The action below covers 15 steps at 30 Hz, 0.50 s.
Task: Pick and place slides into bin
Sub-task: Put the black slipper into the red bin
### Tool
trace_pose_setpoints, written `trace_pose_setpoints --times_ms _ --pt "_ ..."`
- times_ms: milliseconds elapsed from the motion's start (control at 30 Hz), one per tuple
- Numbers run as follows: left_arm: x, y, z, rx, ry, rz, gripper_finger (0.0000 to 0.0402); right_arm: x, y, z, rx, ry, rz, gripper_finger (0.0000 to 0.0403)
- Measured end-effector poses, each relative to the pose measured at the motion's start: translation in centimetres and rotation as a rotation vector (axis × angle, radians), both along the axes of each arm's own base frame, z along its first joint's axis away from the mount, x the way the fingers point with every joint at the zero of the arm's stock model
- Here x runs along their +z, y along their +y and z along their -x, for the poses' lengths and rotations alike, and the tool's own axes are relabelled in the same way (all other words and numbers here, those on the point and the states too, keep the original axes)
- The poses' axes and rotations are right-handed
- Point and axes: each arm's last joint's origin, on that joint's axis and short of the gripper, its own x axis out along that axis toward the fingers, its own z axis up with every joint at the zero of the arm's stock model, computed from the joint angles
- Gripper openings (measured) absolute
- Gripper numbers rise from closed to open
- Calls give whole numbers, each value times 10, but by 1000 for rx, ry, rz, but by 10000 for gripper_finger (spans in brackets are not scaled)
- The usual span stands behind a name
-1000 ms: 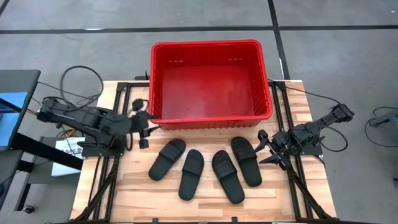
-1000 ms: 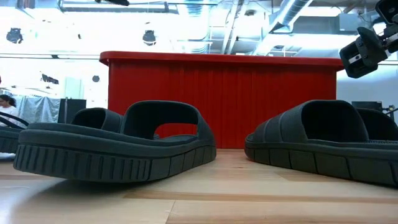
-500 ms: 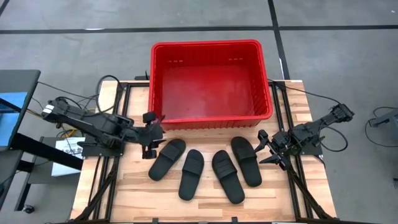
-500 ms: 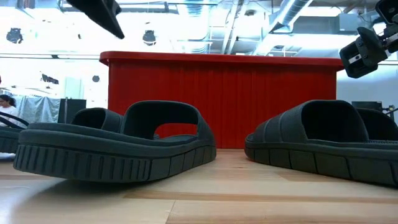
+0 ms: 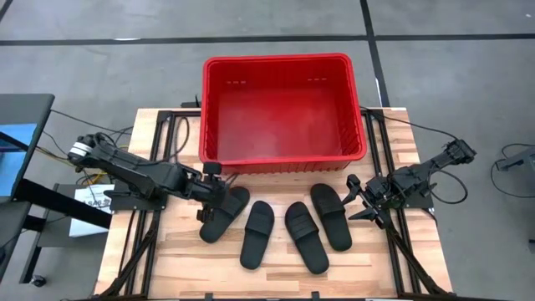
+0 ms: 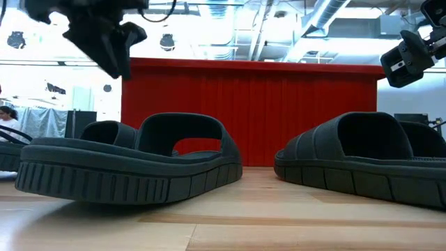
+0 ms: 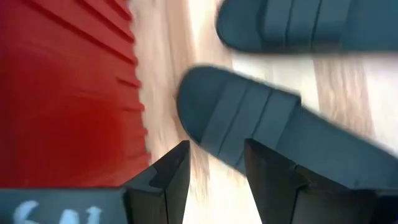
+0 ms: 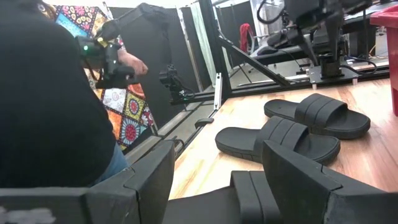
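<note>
Four black slides lie side by side, soles down, on the wooden table just in front of the red bin (image 5: pixel 282 113): the leftmost slide (image 5: pixel 222 216), the second (image 5: pixel 257 234), the third (image 5: pixel 306 237) and the rightmost (image 5: pixel 331 216). My left gripper (image 5: pixel 219 192) is open above the leftmost slide's far end (image 7: pixel 249 124), next to the bin's near wall (image 7: pixel 68 93). In the low view it hangs well above the slides (image 6: pixel 104 35). My right gripper (image 5: pixel 351 199) is open and empty beside the rightmost slide.
The bin stands empty at the table's far edge. Bare wood lies near the table's front edge (image 5: pixel 167 259). A person (image 8: pixel 50 93) and equipment stands show beyond the table in the right wrist view.
My left gripper has gone toward the table's right and near edges and come down, from beside the bin's near left corner to above the leftmost slide's far end. The slides and my right arm have kept still.
</note>
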Motion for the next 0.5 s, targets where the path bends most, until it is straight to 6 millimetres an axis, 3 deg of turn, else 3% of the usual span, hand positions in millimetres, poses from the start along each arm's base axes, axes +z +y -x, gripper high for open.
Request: trace_pose_setpoints --times_ms 500 --pt "-52 -13 -23 -121 285 118 142 0 0 0 -1 0 0 233"
